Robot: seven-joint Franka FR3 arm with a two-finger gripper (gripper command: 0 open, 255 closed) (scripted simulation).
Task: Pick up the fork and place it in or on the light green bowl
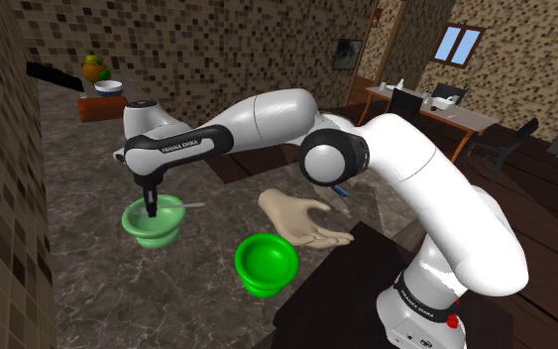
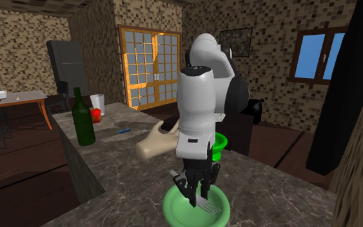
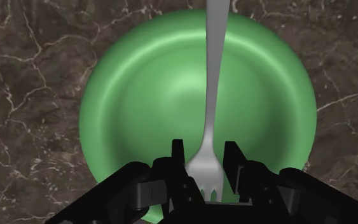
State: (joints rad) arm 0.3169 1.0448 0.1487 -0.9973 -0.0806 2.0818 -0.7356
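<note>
As the arm (image 1: 267, 119) points down into the green bowl (image 3: 126, 95), its tool (image 3: 205, 153) flanks the fork (image 3: 213, 76); grip unclear.

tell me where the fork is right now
At the shoulder view's left, the fork is over the light green bowl, its tines at the gripper and its handle reaching past the rim.
</note>
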